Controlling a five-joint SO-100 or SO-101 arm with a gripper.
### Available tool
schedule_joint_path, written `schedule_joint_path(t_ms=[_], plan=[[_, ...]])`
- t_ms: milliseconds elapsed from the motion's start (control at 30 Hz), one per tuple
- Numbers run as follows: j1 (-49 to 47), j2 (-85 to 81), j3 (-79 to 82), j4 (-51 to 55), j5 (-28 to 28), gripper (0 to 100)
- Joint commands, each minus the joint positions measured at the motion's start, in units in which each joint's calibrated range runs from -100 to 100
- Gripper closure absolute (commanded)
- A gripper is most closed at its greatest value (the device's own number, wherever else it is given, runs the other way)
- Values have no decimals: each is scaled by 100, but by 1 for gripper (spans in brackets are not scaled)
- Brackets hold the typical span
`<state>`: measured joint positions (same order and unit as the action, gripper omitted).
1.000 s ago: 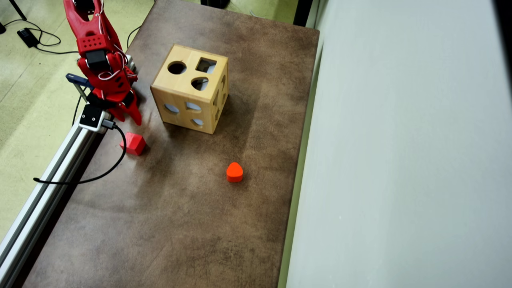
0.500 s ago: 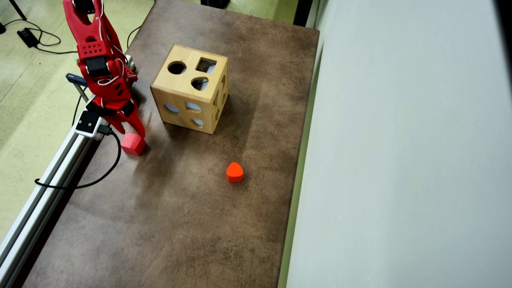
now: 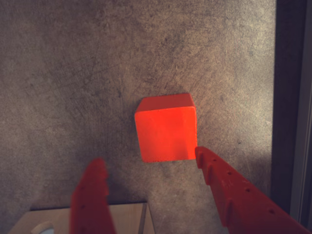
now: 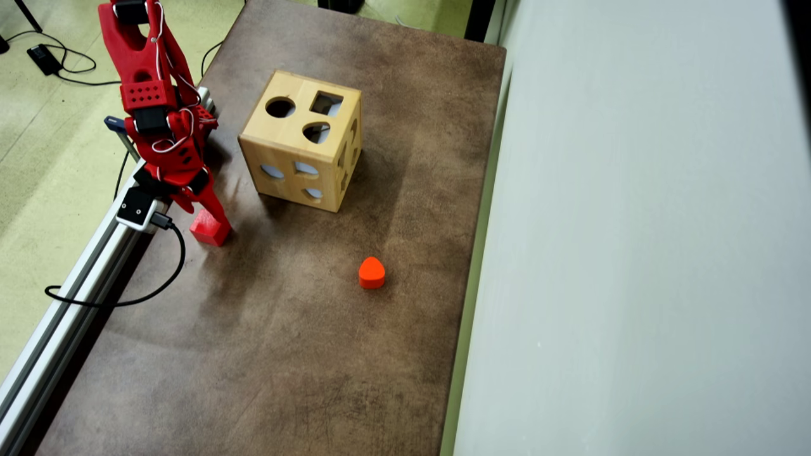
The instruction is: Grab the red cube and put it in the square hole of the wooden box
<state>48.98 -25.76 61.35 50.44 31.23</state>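
Your gripper (image 3: 148,161) hangs with its jaws spread just over the red cube (image 3: 166,129), which sits on the table (image 4: 304,354) by its left edge in the overhead view. The wooden box (image 4: 303,149) stands near, square hole (image 4: 326,103) on top; the orange rounded block (image 4: 371,272) lies well apart.

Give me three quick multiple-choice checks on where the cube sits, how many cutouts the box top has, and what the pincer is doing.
1. In the overhead view, the red cube lies
A. left of and below the wooden box
B. on top of the box
C. beside the heart-like block

2. Cutouts in the box's top face:
A. one
B. three
C. five

3. The pincer is
A. shut on the cube
B. open, cube just ahead
C. out of view

Answers:
1 A, the cube sits on the table near its left edge.
2 B, round, teardrop and the square hole.
3 B, the wrist view shows both fingers spread and the cube ungripped.
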Motion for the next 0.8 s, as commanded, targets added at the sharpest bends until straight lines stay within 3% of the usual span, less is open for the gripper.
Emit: schedule_joint_path(t_ms=[0, 200, 367, 767], plan=[[36, -44, -169, -22, 44, 64], [452, 24, -134, -38, 112, 64], [466, 500, -205, -54, 396, 64], [400, 933, -500, -62, 405, 64]])
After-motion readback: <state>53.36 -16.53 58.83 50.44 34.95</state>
